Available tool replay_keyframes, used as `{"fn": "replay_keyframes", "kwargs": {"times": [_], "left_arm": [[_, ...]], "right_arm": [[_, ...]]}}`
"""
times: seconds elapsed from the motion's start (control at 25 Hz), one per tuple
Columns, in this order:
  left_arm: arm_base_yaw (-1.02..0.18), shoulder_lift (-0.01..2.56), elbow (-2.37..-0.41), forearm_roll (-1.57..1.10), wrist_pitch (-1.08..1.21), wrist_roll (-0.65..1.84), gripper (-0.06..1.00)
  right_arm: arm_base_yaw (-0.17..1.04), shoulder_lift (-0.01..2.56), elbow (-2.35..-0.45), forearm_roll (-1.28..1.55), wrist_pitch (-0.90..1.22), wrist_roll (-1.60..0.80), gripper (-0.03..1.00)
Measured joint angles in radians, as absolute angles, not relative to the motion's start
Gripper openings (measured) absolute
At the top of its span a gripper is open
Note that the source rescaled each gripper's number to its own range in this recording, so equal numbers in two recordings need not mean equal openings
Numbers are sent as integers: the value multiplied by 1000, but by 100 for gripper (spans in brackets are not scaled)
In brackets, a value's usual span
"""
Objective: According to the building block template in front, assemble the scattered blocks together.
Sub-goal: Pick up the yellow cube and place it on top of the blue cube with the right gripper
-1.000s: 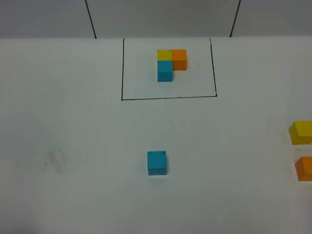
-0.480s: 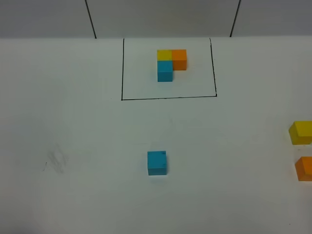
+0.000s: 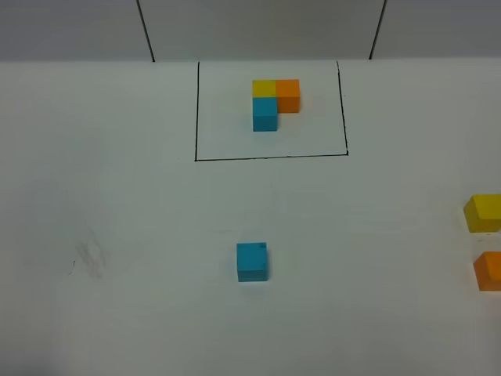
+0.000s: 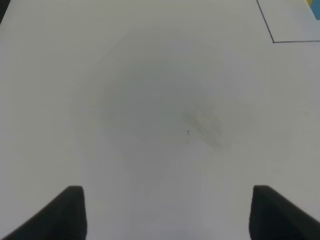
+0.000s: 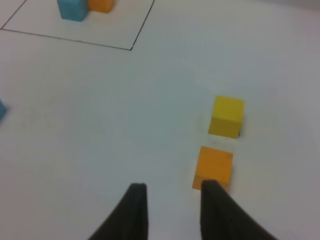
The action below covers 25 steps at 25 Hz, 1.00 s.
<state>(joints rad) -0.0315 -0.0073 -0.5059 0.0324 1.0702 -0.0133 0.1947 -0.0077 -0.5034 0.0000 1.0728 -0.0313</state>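
The template stands inside a black outline [image 3: 270, 157] at the back: a yellow block [image 3: 264, 87], an orange block [image 3: 288, 95] to its right and a blue block [image 3: 264, 114] in front of the yellow one. A loose blue block [image 3: 252, 262] lies mid-table. A loose yellow block [image 3: 483, 213] and a loose orange block [image 3: 488, 271] lie at the right edge. Neither gripper shows in the exterior view. My right gripper [image 5: 173, 186] is open and empty, just short of the orange block [image 5: 213, 167], with the yellow block [image 5: 227, 116] beyond. My left gripper [image 4: 167, 195] is wide open over bare table.
The table is white, with a faint grey smudge [image 3: 90, 257] at the left, which the left wrist view [image 4: 205, 127] also shows. A corner of the black outline [image 4: 273, 41] shows there. The table's back edge meets a grey wall [image 3: 258, 31].
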Motion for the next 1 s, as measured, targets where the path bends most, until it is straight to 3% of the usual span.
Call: {"fn": "replay_keyframes", "kwargs": {"times": [1.0], "left_arm": [[-31, -7, -506, 32, 1070, -12, 46]], "right_arm": [[195, -8, -503, 0, 1073, -31, 0]]}}
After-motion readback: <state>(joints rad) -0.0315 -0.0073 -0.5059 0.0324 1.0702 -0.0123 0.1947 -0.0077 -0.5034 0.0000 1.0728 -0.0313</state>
